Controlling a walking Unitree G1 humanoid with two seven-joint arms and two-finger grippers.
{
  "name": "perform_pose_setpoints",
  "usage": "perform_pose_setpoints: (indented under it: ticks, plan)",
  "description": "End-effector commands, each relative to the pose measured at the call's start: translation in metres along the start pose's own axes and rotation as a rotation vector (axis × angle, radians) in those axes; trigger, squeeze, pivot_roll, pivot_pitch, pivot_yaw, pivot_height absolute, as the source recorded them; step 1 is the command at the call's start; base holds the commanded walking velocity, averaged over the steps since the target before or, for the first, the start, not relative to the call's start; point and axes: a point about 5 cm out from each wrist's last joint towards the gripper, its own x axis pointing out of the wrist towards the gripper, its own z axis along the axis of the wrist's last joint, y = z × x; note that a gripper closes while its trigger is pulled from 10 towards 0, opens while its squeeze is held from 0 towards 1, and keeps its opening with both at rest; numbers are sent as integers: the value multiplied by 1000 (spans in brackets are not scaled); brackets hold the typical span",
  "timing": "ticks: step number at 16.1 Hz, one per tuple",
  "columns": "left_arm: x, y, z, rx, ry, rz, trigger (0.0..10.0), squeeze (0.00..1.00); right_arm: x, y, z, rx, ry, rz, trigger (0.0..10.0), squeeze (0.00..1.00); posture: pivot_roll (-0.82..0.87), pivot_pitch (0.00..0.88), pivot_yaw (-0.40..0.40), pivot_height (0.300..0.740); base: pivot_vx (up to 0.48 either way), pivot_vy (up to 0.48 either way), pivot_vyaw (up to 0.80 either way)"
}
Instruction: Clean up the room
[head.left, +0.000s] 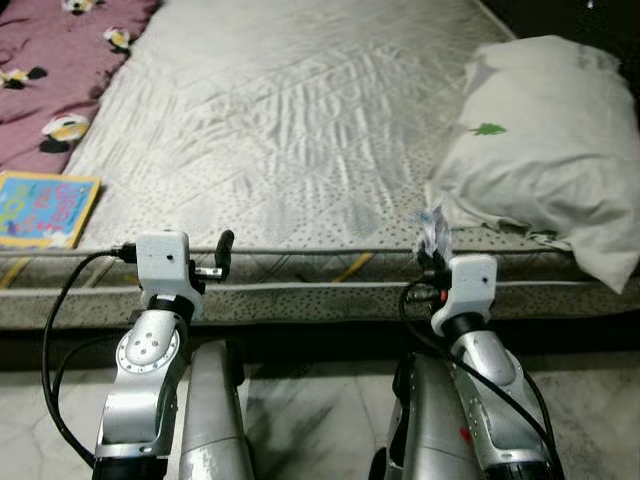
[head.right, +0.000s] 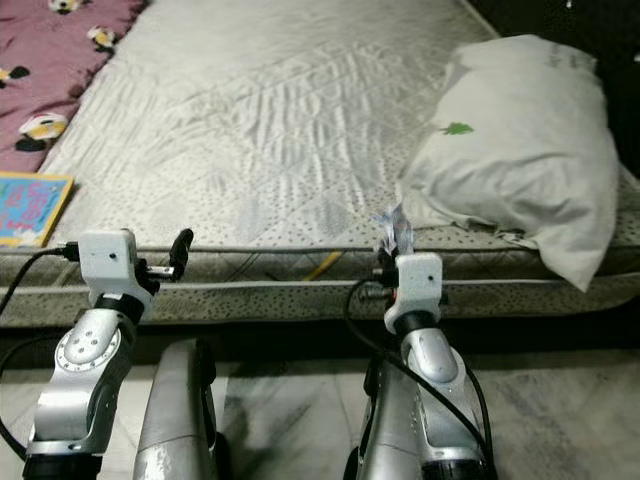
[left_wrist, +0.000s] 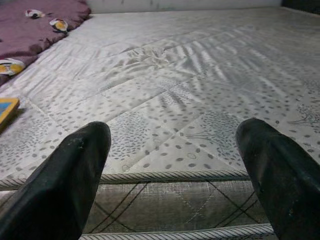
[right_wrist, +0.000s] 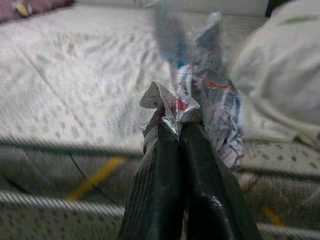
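Right gripper (right_wrist: 179, 131): clamped together on a crumpled, printed foil wrapper (right_wrist: 210, 95), held above the mattress edge at 5 o'clock. Left gripper (left_wrist: 172, 150): spread wide apart, holding nothing, poised at the mattress edge at 7 o'clock. Mattress (head.left: 300, 120): quilted, pale grey, speckled fabric with corded piping. Soft white pillow (head.left: 550, 140) at 2 o'clock. Flat, colourful book (head.left: 42, 208) at 9 o'clock. Maroon patterned blanket (head.left: 55, 70) at 10 o'clock.
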Motion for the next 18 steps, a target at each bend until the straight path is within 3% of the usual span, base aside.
perform_pose_setpoints:
  ticks: [1,3,12,18]
  plan:
    - [-1,0,-4,5,8,2,10000,0,-3,0,7,45,-6,-17,10000,0,-22,0,-16,483,0,0,0]
    - [-2,-2,-6,-3,14,1,10000,0,-1,3,15,70,-32,-12,10000,0,-25,0,-23,488,0,0,0]
    - [-2,-3,-16,-41,29,17,10000,0,17,3,31,126,-22,-1,10000,0,-36,0,-31,595,0,0,0]
    - [11,-3,-6,-34,-15,6,10000,0,26,0,35,144,-27,-15,10000,0,-24,0,-41,657,0,0,0]
